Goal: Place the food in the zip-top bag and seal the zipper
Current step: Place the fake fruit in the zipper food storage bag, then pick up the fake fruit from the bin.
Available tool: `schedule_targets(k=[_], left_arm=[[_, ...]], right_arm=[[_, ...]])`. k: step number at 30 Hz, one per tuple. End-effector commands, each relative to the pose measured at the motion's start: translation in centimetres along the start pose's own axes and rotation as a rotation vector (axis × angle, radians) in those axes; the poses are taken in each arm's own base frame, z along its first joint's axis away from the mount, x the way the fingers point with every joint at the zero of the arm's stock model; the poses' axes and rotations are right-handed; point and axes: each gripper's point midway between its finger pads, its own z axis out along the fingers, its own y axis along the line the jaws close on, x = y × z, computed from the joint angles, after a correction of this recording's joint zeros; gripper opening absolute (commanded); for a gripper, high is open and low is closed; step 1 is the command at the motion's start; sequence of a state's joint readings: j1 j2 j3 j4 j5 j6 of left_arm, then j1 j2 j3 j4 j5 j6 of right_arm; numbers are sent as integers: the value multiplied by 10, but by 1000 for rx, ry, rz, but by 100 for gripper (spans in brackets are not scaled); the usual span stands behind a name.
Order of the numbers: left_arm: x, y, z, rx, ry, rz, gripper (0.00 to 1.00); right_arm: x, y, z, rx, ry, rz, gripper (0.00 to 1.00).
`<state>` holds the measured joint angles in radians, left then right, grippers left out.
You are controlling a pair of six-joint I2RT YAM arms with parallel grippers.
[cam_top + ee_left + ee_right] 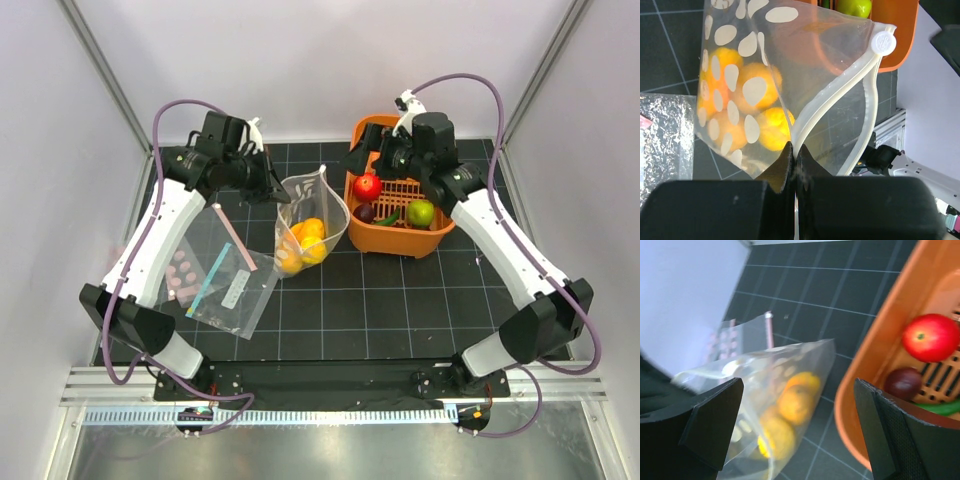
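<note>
Now my left claw (794,150) is clamped on the zipper (835,95) of the zip-top bag (310,215), which stands just left of the basket (400,243). My right claw (797,422) hangs spread over the basket's left rim. I should descend squarely around the red apple (931,337) inside, clear of that rim.

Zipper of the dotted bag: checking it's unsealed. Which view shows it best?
Left wrist: the zipper sits close-up, strips parted, left gripper shut on one strip. The top view shows only the bag's small open mouth; the right wrist, its blurred side.
</note>
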<state>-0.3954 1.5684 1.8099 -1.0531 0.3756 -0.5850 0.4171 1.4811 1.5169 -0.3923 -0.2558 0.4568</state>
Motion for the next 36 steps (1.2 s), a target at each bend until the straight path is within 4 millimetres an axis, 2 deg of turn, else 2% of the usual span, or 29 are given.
schedule_targets(k=[1, 4, 5, 7, 8, 10, 12, 13, 22, 25, 26, 29, 32, 35, 36], left_arm=[[-4, -14, -20, 44, -43, 53, 1], [-5, -18, -19, 60, -39, 42, 1], [-5, -19, -17, 63, -36, 41, 1], [-6, -19, -16, 65, -35, 46, 1], [-7, -18, -14, 61, -32, 47, 1], [-8, -16, -13, 53, -34, 49, 1], [-8, -17, -14, 55, -37, 49, 1], [-8, -17, -14, 56, -35, 46, 1], [-5, -12, -9, 45, -29, 39, 0], [-7, -12, -10, 36, -34, 44, 1], [-7, -11, -10, 33, -33, 47, 1], [-7, -10, -9, 26, -27, 50, 1], [-7, -8, -6, 17, -19, 53, 0], [-8, -8, -7, 15, -22, 60, 0], [-8, -7, -7, 15, -20, 61, 0]], right_arm=[[6, -42, 13, 191, 45, -30, 100], [5, -67, 24, 253, 74, -15, 100], [15, -82, 31, 293, 117, -4, 100], [9, -98, 35, 350, 120, 2, 100], [18, -110, 44, 379, 149, 9, 100], [16, -120, 51, 409, 148, 21, 100], [27, -135, 65, 442, 185, 37, 99], [24, -136, 70, 447, 182, 43, 100], [59, -179, 112, 533, 243, 78, 99], [63, -190, 123, 559, 251, 75, 100], [73, -198, 130, 572, 274, 74, 100], [84, -211, 140, 593, 297, 67, 99], [86, -217, 142, 598, 306, 58, 96], [80, -215, 136, 587, 283, 49, 84], [64, -205, 128, 568, 239, 36, 80]])
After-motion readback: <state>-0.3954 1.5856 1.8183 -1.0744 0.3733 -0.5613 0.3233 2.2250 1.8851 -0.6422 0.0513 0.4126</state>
